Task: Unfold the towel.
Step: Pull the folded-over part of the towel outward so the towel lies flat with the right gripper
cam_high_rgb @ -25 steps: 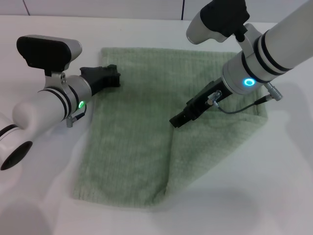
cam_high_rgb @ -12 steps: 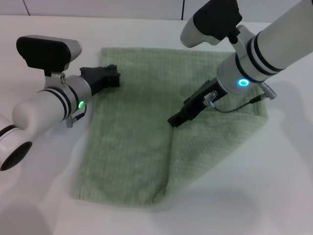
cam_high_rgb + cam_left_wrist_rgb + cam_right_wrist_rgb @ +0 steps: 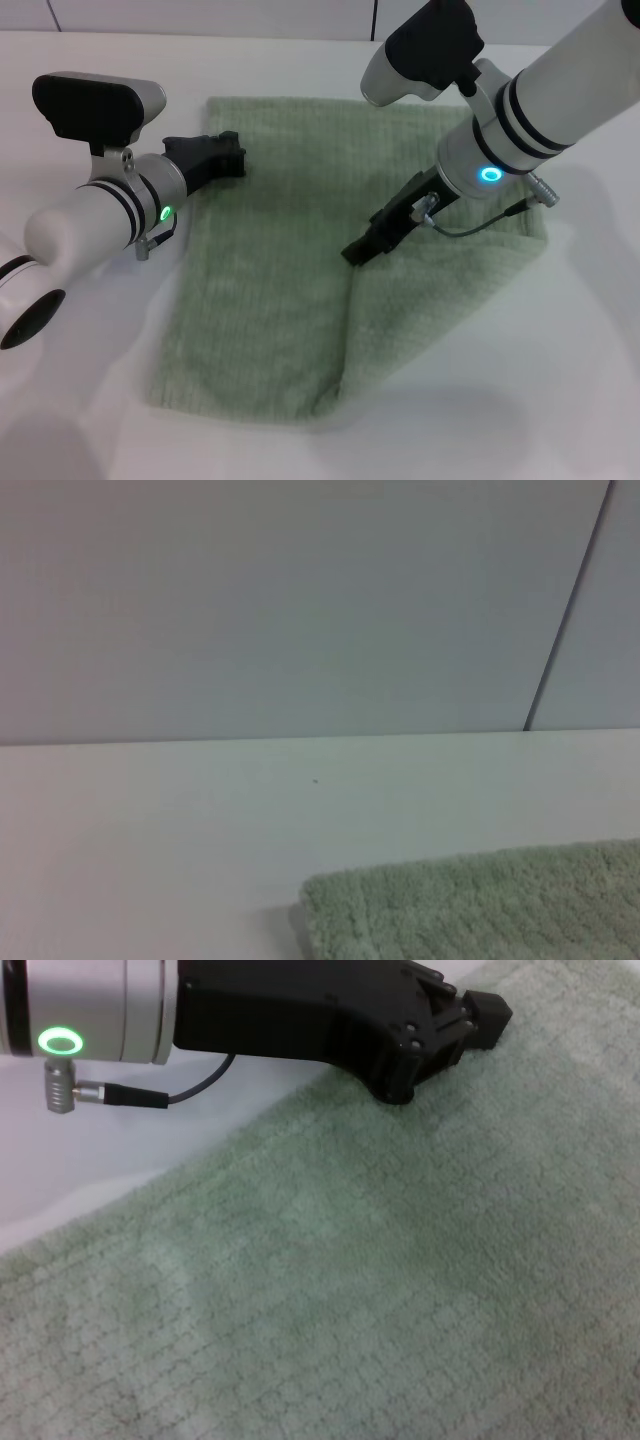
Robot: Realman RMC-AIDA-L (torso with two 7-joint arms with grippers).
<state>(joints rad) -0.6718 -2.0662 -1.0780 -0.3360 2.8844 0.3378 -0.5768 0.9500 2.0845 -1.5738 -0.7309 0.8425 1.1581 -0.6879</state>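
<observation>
Shows the towel (image 3: 270,290) lying flat on the white table (image 3: 90,420), in the middle of the head view between the two arms. Reads as partly folded: a raised edge of cloth runs from about the towel's middle down to its near hem, with the right-hand part lying as an upper layer against the left-hand part.

Finds the left gripper (image 3: 238,160) low at the towel's far left edge, reaching in from the robot's left, its tip over the hem. From the right wrist view, looks drawn together at the tip and resting on the pile, just inside the edge, with bare table beside it. Cannot tell whether any cloth is caught in it. Glows green at the ring (image 3: 165,213) on that wrist.

Finds the right gripper (image 3: 360,248) slanting down from the upper right to the towel's middle, its tip right at the top of the raised fold edge and touching or nearly touching the cloth. Cannot tell whether it is apart or together, nor whether it holds the fold. Glows blue at the ring (image 3: 489,174) on that wrist, with a thin grey cable (image 3: 470,225) looping below it over the towel.

From the left wrist view, gives only a far corner of the towel on the table, and behind that a plain grey wall (image 3: 300,600) with one dark seam.
</observation>
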